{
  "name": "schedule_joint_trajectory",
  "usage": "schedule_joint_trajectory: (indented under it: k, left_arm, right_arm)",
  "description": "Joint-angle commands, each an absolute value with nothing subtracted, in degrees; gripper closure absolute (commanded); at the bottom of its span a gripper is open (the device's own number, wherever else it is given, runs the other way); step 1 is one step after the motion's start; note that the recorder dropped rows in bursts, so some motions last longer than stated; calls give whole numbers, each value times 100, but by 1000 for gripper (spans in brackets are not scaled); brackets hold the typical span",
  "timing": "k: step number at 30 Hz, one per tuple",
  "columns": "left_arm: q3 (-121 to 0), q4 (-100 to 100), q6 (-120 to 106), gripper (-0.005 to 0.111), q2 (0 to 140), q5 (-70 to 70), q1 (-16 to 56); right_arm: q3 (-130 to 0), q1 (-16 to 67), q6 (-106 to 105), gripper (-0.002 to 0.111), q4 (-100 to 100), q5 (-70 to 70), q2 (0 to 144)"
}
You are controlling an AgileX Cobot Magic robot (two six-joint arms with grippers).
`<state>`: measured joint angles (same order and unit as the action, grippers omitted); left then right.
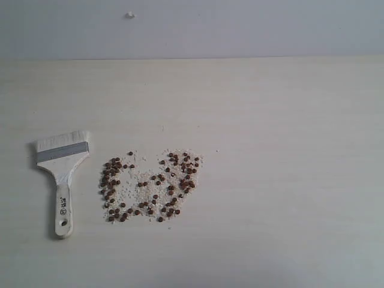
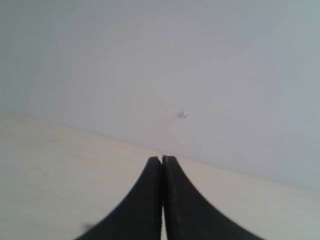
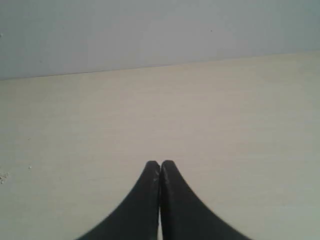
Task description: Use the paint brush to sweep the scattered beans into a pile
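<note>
Your left gripper (image 2: 162, 159) and right gripper (image 3: 160, 163) are sitting closed, empty; the paint brush (image 1: 62, 180) is lying on the left arm's side, handle toward the table's (image 1: 276, 216) near edge.

Table (image 1: 270, 180): pale wood-grain top, matt, fine straight lines; wall (image 1: 240, 27): flat matt grey-white; paint brush (image 1: 62, 180): handle (image 1: 63, 207) pale smooth wood, ferrule (image 1: 63, 153) dull silver metal, bristles (image 1: 62, 141) whitish, soft-looking; beans (image 1: 147, 186): reddish-brown, smooth; pale grains (image 1: 143, 175) among them crumbly, rough; left gripper (image 2: 162, 159), right gripper (image 3: 160, 163): black, smooth, faint sheen, material unclear.
</note>
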<state>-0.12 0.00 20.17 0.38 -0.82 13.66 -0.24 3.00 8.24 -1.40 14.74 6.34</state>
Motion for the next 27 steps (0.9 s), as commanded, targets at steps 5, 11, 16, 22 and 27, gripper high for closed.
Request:
schedule_joint_trajectory:
  k: [5,11,16,22,27]
  left_arm:
    - [0,-110,2893,107,0,2037,1397]
    - [-935,-1215,1798,107,722,1655,1369]
    - [-2233,-2011,628,107,2395,248,1369]
    - [-3816,-1581,528,107,4758,-2093,1369]
    - [-4987,-1512,48,107,6284,-4235,1404]
  right_arm:
    - [0,265,812,108,-158,1403,604]
    - [0,265,812,108,-158,1403,604]
    - [0,265,812,108,-158,1403,604]
    - [0,265,812,108,-158,1403,604]
    - [0,265,812,108,-158,1403,604]
